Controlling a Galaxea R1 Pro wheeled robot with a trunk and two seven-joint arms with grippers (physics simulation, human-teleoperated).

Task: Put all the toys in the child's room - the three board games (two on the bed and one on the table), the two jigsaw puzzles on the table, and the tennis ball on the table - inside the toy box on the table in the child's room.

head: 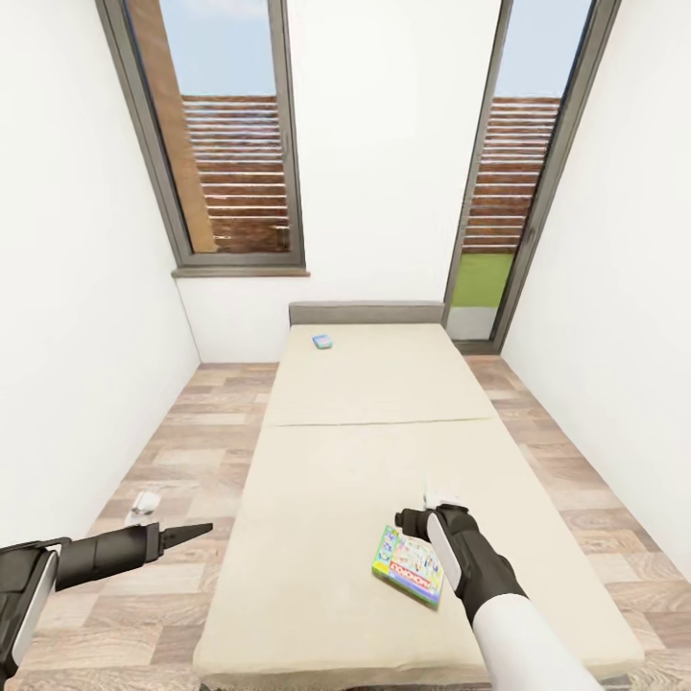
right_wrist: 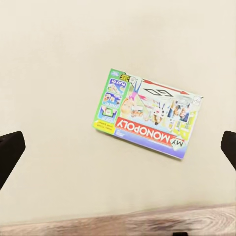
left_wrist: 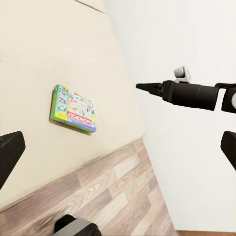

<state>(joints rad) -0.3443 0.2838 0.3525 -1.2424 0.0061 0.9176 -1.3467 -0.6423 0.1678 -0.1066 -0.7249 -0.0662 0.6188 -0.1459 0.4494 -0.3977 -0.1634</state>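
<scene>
A yellow-green-red board game [head: 408, 568] lies flat near the foot of the bed [head: 326, 480]; its cover reads Monopoly [right_wrist: 147, 113] and it also shows in the left wrist view [left_wrist: 73, 109]. A small blue board game [head: 322, 341] lies by the headboard. My right gripper [head: 437, 496] hovers over the mattress just beyond the near box, open and empty [right_wrist: 118, 152]. My left gripper [head: 197, 530] hangs open over the floor left of the bed [left_wrist: 118, 152]. The table and toy box are out of view.
The bed fills the middle of a narrow room, with strips of wood floor [head: 182, 451] on both sides. White walls close in left and right. Two tall windows [head: 230, 134] stand behind the grey headboard [head: 365, 312].
</scene>
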